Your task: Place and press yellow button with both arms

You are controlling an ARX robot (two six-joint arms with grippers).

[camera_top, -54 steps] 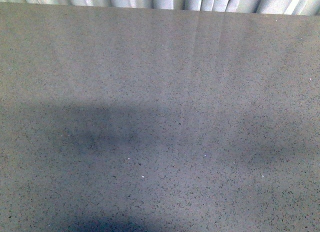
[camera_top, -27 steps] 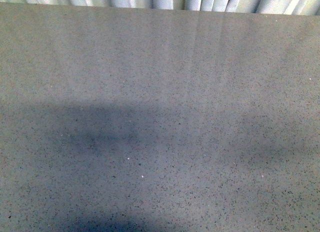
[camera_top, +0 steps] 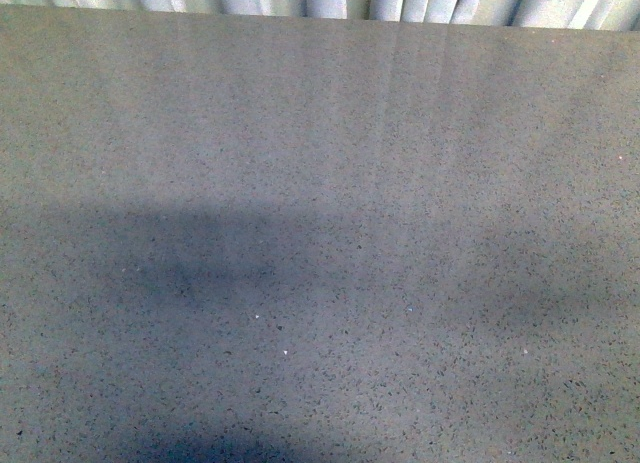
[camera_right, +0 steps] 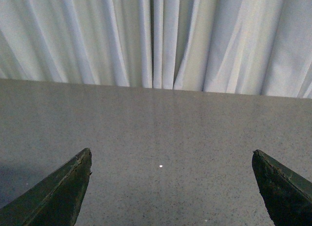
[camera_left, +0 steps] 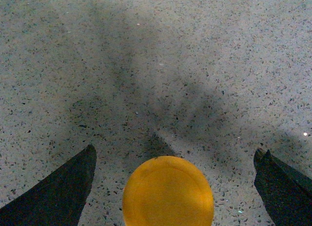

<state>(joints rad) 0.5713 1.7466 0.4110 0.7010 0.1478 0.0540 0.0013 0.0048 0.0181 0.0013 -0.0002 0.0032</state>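
In the left wrist view the yellow button (camera_left: pixel 168 192) shows its round yellow-orange dome from above, on the speckled grey table (camera_left: pixel 161 65). Its collar and base are hidden under the dome. My left gripper (camera_left: pixel 174 155) is open, its two dark fingers (camera_left: pixel 58 192) wide apart on either side of the button and not touching it. In the right wrist view my right gripper (camera_right: pixel 171 153) is open and empty above the table, pointing at the curtain. No button shows there. The front view shows neither arm nor the button, only table.
The grey speckled table (camera_top: pixel 320 183) fills the front view, with soft arm shadows (camera_top: pixel 200 263) across its nearer half. A white pleated curtain (camera_right: pixel 156 35) hangs behind the table's far edge (camera_right: pixel 156 89).
Nothing has visibly moved in the front view; the shadows on the table stay in about the same place.
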